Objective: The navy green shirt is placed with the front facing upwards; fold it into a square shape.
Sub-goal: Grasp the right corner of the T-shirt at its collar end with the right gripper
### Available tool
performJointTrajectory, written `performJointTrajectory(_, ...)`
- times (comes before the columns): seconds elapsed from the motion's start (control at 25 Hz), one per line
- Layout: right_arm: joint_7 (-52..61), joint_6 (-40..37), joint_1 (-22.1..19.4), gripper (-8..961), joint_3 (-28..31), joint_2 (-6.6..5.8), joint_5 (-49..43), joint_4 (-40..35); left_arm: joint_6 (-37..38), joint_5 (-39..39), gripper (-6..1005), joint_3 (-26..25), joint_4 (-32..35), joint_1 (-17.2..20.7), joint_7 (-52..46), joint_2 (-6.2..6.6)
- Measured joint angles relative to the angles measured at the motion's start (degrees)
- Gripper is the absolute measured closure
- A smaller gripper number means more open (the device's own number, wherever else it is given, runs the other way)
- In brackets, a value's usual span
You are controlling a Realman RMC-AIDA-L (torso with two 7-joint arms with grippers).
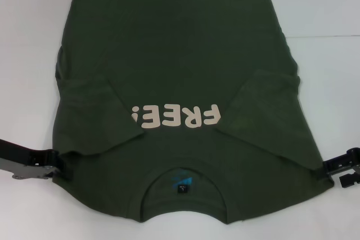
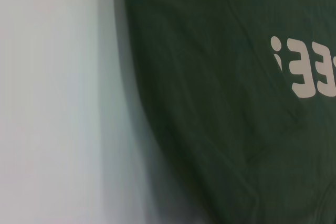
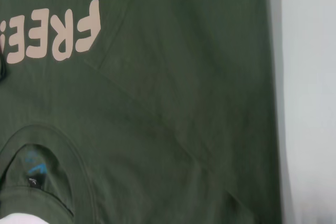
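- Left gripper [image 1: 54,168] sat at the shirt's near-left edge; right gripper [image 1: 332,168] at its near-right edge; grip state can't be told for either.
- Navy green shirt [image 1: 180,60] lay flat on the white table [image 1: 326,4], collar nearest, both sleeves folded inward.

My head view is evenly lit, the table [image 1: 315,4] pale with mild glare. At my left wrist, the shirt [image 2: 220,129] edge blurs, casting soft shadow. Right wrist stays sharper.
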Motion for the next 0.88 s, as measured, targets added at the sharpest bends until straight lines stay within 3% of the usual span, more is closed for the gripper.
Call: performJointTrajectory(0.88,-0.01,1.49,0.38,103,-0.72,0.81,0.01,0.53,-0.16,0.00,958,-0.01,0.00,-0.05,0.00,0.00)
